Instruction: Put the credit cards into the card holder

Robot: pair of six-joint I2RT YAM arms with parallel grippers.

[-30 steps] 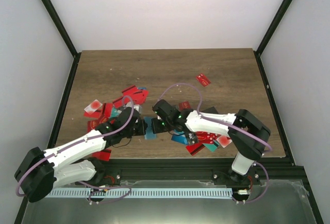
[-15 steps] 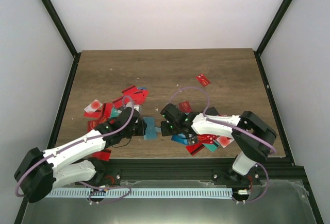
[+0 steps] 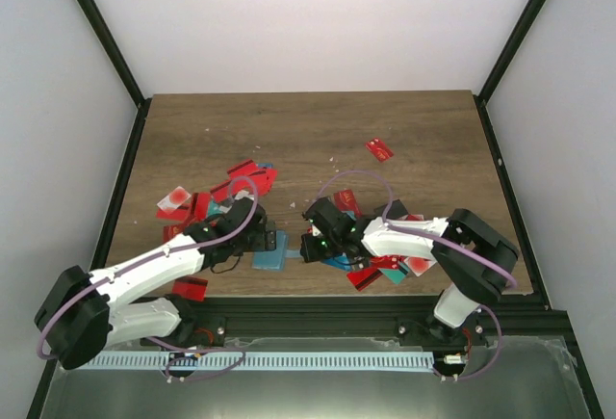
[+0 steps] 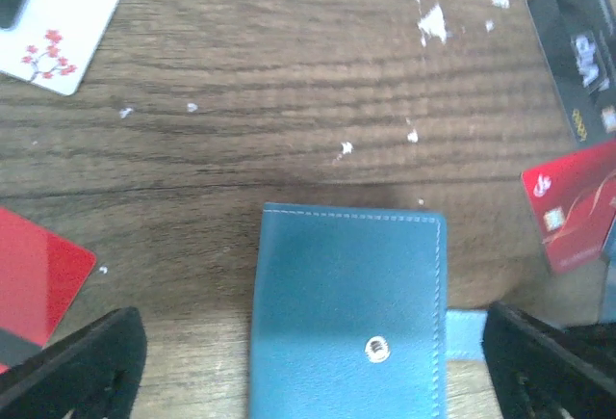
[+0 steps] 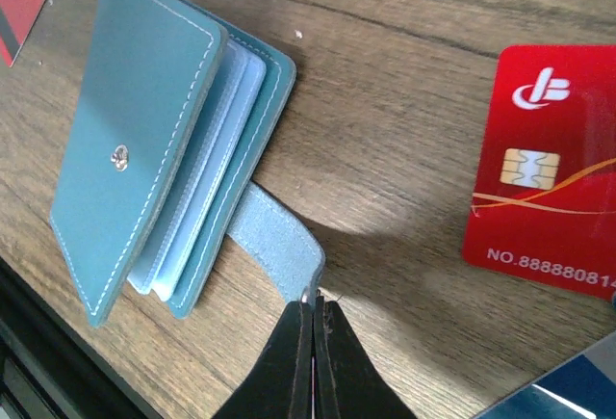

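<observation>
Over holder [image 4: 346, 313]: left claw [image 4: 313, 361] spread wide, straddling it, nothing gripped; right of holder, right claw [image 5: 314, 308] closed, pinching strap tab [image 5: 279, 241].

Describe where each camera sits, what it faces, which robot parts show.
Top external: above, behind the bases, facing down at the table; left arm, right arm show.
Left wrist: down onto the card holder; open left tool frames it.
Right wrist: obliquely at it; shut right tool pinches its strap.
Shared: both wrists see the holder.
</observation>
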